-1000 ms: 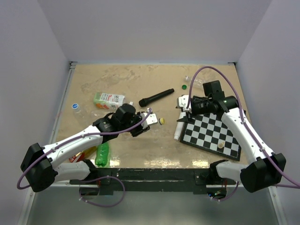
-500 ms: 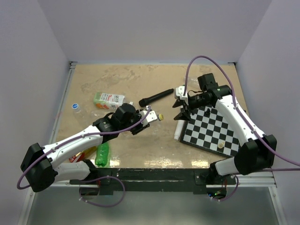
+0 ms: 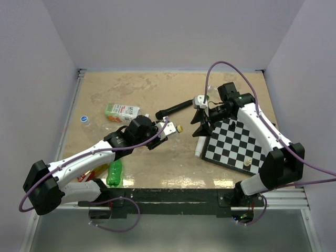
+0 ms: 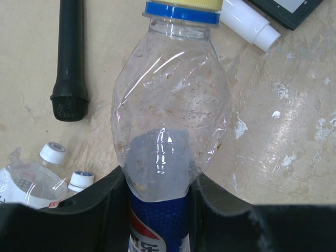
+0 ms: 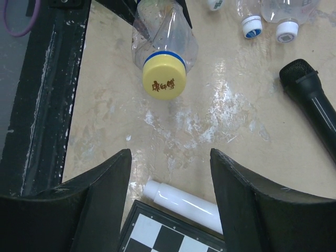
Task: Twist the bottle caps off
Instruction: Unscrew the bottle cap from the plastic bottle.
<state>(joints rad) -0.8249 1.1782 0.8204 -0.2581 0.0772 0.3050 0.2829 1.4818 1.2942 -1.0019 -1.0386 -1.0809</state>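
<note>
My left gripper (image 4: 160,210) is shut on the blue label of a clear Pepsi bottle (image 4: 170,121) and holds it off the table. Its yellow cap (image 3: 180,127) with a blue ring points right, toward the right arm. In the right wrist view that cap (image 5: 164,80) faces the camera, ahead of the fingers. My right gripper (image 5: 170,157) stands open and empty a short way from the cap, not touching it. In the top view the right gripper (image 3: 198,116) hangs just right of the cap. Two more clear bottles with white caps (image 4: 52,152) lie at the left.
A black microphone (image 3: 174,109) lies behind the cap. Under the right gripper are a white tube (image 5: 184,202) and the chessboard's (image 3: 236,147) corner. A clear bottle with a white-and-green label (image 3: 122,112) and a green bottle (image 3: 114,173) lie on the left.
The right arm has swung left and back, bringing its open gripper close to the yellow cap. The left gripper has raised the bottle's cap end slightly toward the back.
</note>
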